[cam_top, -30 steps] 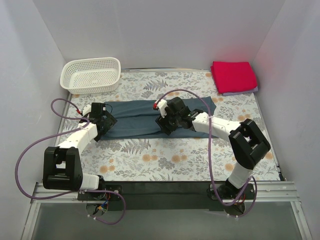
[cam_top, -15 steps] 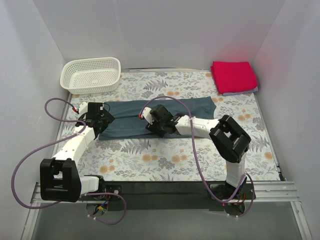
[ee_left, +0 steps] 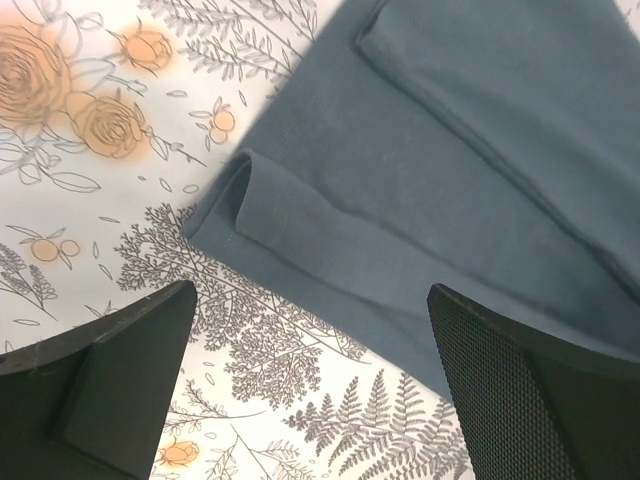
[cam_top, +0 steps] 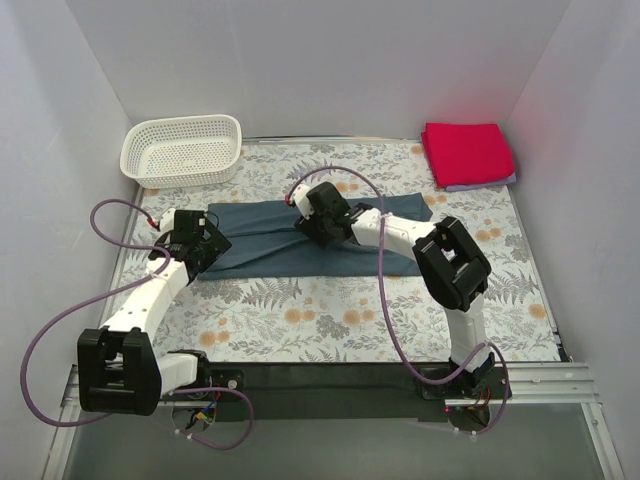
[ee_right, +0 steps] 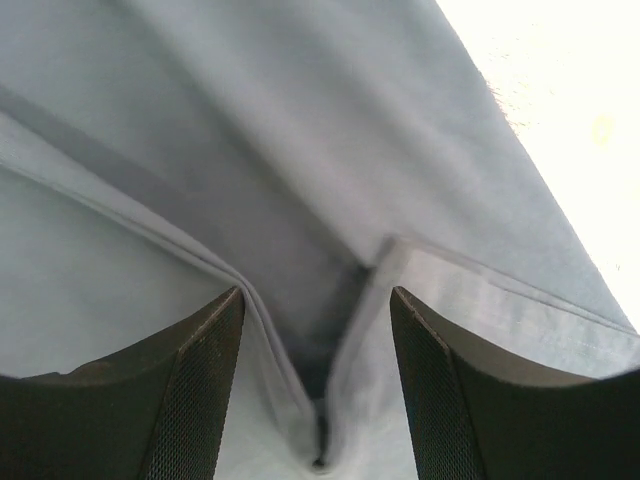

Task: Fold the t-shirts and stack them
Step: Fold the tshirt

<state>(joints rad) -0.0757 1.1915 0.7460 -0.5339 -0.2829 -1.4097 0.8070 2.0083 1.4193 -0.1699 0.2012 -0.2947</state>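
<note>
Now my parted right hand [ee_right: 315, 300] sits mid blue-grey t-shirt [cam_top: 260, 250], shifted toward 12 o'clock; left hand [ee_left: 310, 295] agape, fold pending.

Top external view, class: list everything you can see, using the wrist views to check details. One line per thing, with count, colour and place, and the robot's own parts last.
white plastic lattice basket: one, white, far left corner
slate blue-grey cloth t-shirt: one, folded into a long strip across the table's middle
bright red cloth t-shirt: one, folded square, far right corner
pale lavender cloth t-shirt: one, folded under the red one, only its edge showing
floral-patterned table top: one, white with orange flowers
left gripper: one, black fingers, open over the strip's left corner
right gripper: one, black fingers, open, cloth bunched between them
</note>
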